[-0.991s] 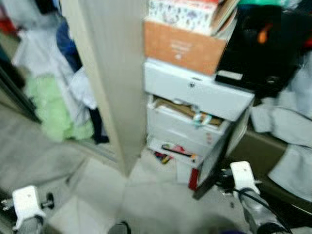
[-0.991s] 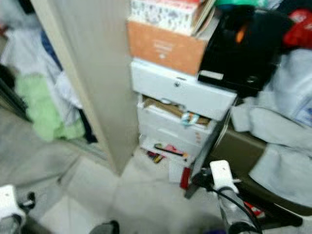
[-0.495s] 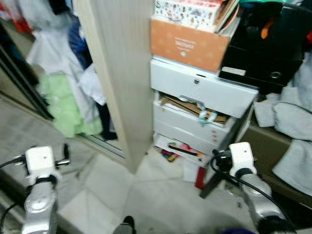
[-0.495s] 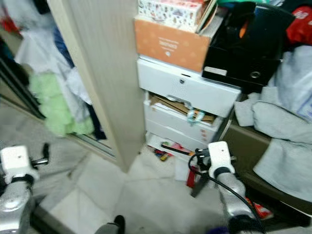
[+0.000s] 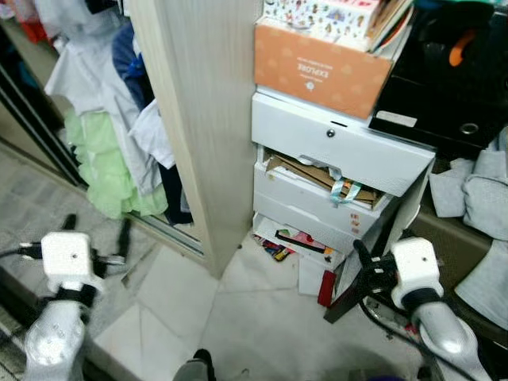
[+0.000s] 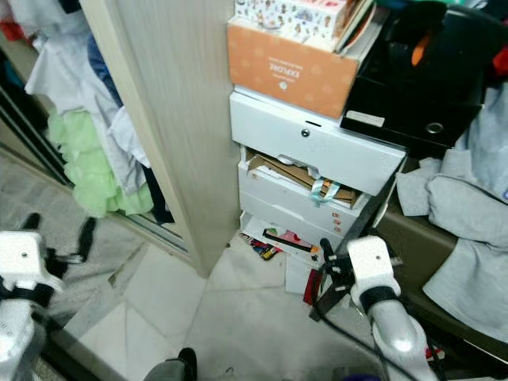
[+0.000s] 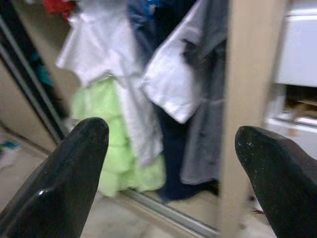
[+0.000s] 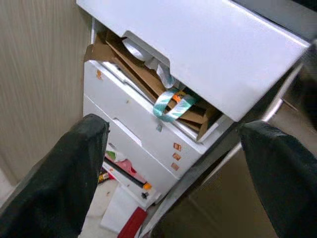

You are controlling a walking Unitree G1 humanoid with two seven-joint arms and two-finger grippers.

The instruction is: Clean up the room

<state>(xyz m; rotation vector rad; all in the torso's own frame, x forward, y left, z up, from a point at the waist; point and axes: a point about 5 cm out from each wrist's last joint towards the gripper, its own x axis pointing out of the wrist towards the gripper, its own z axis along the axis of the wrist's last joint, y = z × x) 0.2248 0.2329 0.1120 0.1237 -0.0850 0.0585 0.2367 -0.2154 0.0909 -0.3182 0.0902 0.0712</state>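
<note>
Right ahead, a tall beige wardrobe panel [image 5: 202,119] rises from the tiled floor [image 5: 238,317], with white, green and dark clothes [image 5: 107,151] hanging against its far side. Beside it stands a white drawer unit [image 5: 333,171], cardboard and a teal ribbon [image 8: 173,106] spilling from its second drawer, an orange box [image 5: 321,67] on top. The left gripper [image 7: 171,163] faces the clothes, fingers spread, empty. The right gripper [image 8: 173,178] faces the drawers, likewise parted and empty.
</note>
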